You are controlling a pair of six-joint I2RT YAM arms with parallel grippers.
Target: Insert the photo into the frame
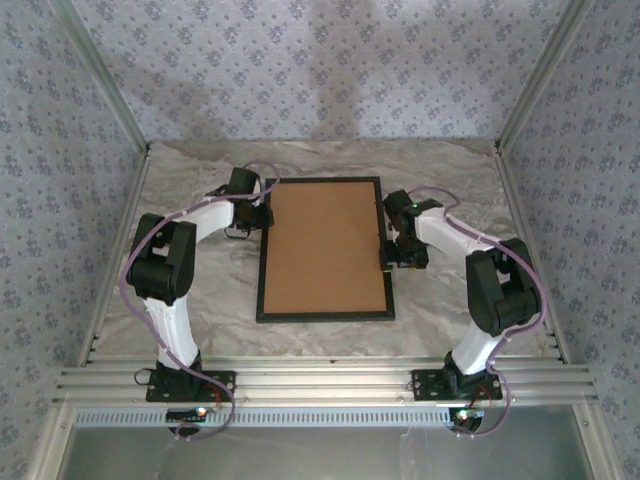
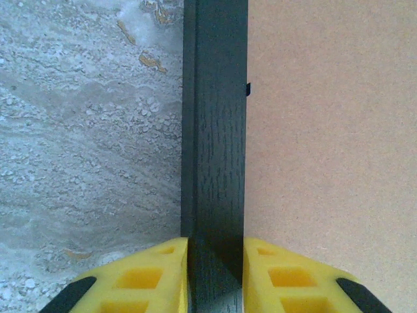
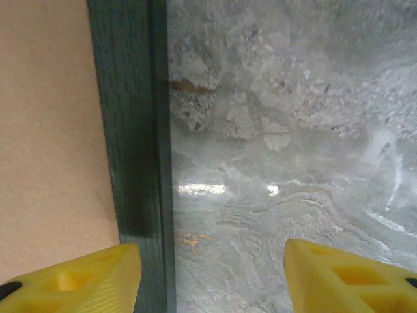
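Contact sits on the left side. The left gripper is closed across the left long rail of the frame, with one yellow finger on the bench side and the other over the brown backing board. The right gripper stands open astride the opposite long rail, one finger above the board's edge and the other out over bare bench. It appears to touch nothing.

So the frame lies between the two arms, to the right of the left gripper and to the left of the right one, and only the left has hold of it. It rests flat in the middle of the bench, back side up, with the board seated inside it. Its long axis runs straight away from the arm bases, short rails near and far. The left grip is near the far corner and the right gripper is about halfway along its rail.

Whether the photo is under the board cannot be told. The likely next move is for the right gripper to close on its rail.
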